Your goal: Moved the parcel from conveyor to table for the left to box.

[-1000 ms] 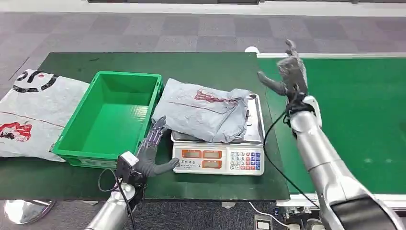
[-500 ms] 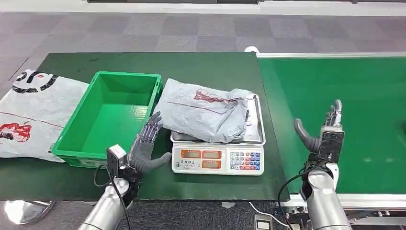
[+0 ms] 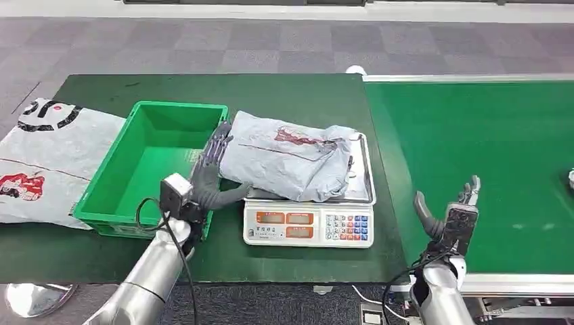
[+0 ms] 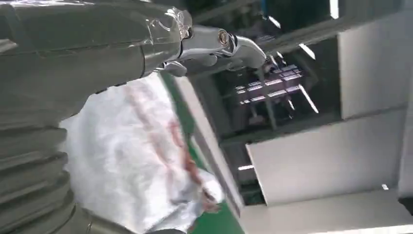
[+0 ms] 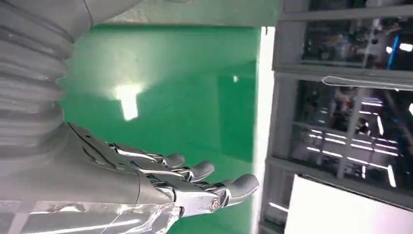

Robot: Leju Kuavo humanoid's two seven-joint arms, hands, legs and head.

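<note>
A grey plastic-wrapped parcel (image 3: 291, 160) with red print lies on the pan of a white scale (image 3: 308, 223) on the dark green table. The green box (image 3: 152, 166) stands just left of it, with nothing inside. My left hand (image 3: 211, 175) is open, fingers spread, at the parcel's left end between the box and the scale, its thumb under the parcel's edge. In the left wrist view the parcel (image 4: 141, 165) lies close beyond the fingers (image 4: 214, 44). My right hand (image 3: 450, 215) is open and empty, low over the near edge of the green conveyor (image 3: 487, 149); its fingers (image 5: 195, 183) hang above the belt.
A large grey bag (image 3: 47, 159) with red and black print lies flat at the table's left end. A small white object (image 3: 570, 177) sits at the conveyor's far right edge. A strip along the table's back edge (image 3: 271, 91) is bare dark green.
My left hand moved forward from beside the scale's front to the parcel's left end. My right hand came well down and back to the conveyor's near edge.
</note>
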